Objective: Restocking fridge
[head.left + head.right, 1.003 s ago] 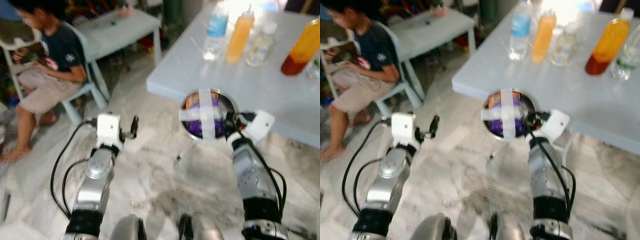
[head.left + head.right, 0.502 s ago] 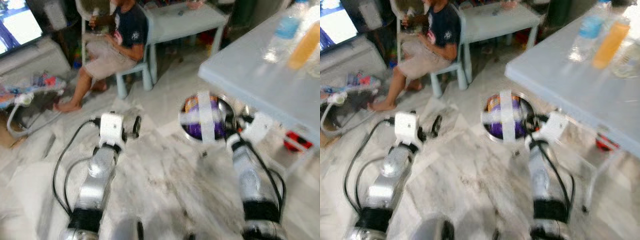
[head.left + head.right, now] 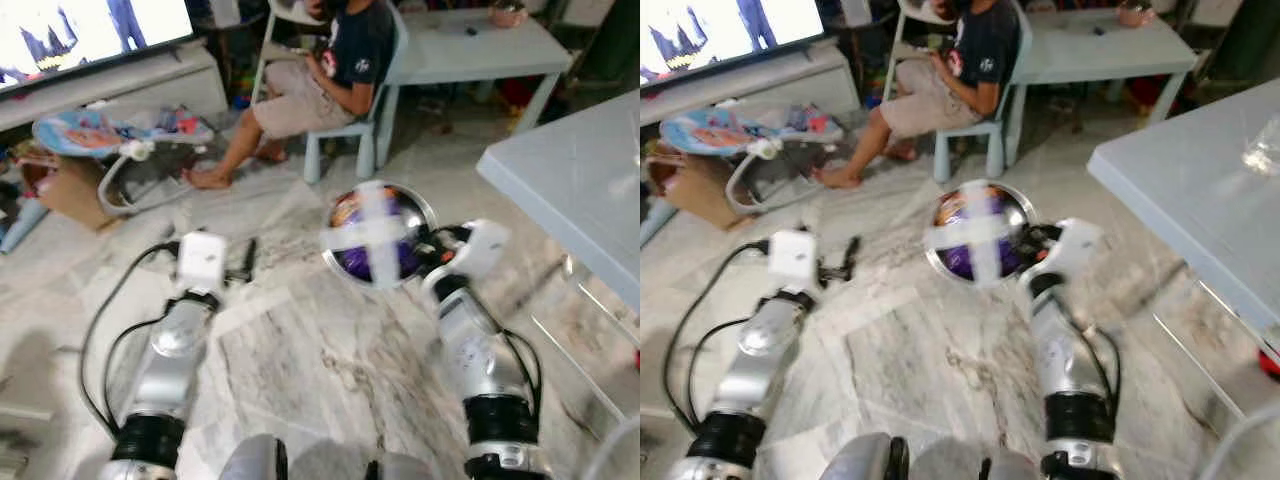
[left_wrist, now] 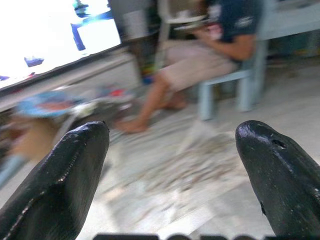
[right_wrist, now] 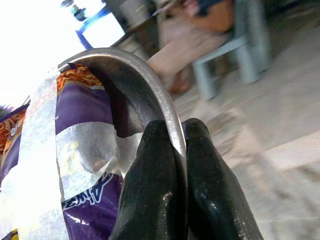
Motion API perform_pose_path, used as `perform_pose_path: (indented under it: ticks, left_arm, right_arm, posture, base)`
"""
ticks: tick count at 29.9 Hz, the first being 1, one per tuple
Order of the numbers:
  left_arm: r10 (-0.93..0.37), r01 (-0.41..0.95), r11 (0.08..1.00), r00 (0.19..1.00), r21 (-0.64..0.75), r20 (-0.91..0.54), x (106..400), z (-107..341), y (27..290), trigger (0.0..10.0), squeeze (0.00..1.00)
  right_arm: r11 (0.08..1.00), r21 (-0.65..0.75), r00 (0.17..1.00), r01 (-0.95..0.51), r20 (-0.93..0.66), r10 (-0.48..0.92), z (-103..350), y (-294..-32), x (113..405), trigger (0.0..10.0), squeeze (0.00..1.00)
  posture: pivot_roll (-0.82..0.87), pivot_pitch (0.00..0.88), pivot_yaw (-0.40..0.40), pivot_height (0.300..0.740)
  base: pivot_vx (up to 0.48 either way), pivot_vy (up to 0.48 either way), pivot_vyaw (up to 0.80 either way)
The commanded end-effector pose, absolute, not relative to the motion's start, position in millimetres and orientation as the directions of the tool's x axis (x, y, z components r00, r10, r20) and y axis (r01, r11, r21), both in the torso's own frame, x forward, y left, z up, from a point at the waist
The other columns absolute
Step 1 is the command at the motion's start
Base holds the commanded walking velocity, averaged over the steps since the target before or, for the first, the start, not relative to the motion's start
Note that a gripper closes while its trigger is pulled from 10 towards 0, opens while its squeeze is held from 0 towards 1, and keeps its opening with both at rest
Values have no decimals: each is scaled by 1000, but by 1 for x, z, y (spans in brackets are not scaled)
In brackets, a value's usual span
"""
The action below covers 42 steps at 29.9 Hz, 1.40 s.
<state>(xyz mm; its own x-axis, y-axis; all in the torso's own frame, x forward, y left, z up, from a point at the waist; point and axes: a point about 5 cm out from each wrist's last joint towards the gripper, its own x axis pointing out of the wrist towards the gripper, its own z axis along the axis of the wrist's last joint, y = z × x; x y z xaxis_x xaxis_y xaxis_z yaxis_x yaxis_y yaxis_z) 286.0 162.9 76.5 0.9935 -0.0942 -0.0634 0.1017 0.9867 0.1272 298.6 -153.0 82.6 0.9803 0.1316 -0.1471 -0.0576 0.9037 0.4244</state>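
My right gripper (image 5: 170, 150) is clenched on the rim of a steel bowl (image 3: 420, 208), one finger inside and one outside, holding it out in front of me above the marble floor (image 3: 320, 350). Inside the bowl sits a purple snack packet (image 5: 85, 125), strapped in with a cross of white tape (image 3: 372, 232). My left gripper (image 4: 170, 165) hangs spread and empty over the floor. Beyond, a person (image 3: 330, 60) sits on a pale chair (image 3: 385, 90) beside a small table (image 3: 480, 45); a larger table (image 3: 580, 170) stands to my right.

Silver bowl (image 3: 420, 208) holds purple-orange packet (image 5: 85, 165) crossed with white tape (image 3: 375, 235).
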Motion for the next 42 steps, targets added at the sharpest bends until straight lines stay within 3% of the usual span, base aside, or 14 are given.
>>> perform_pose_path:
  ticks: [1, 16, 27, 42]
  left_arm:
    - [-102, 112, 986, 991, 122, -86, 280, 69, 160, 10000, 0]
    - [-62, 86, 984, 986, 156, -155, 258, 50, 185, 10000, 0]
    - [-56, 68, 990, 993, 127, -99, 265, 61, 175, 10000, 0]
    - [-41, 56, 991, 991, 121, -127, 261, 56, 169, 10000, 0]
  right_arm:
    - [910, 404, 978, -88, -139, 157, 84, -156, 297, 10000, 0]
    - [888, 377, 937, -262, -122, 328, 93, -130, 297, 10000, 0]
    - [915, 395, 990, -80, -78, 120, 91, -144, 288, 10000, 0]
    - [934, 354, 988, -54, -117, 101, 82, -163, 291, 10000, 0]
  posture:
    - [-62, 0, 48, 740]
    - [-42, 0, 63, 740]
    - [-36, 0, 40, 740]
    - [-38, 0, 31, 740]
  base:
    - [0, 0, 788]
    - [0, 0, 788]
    - [0, 0, 788]
    - [0, 0, 788]
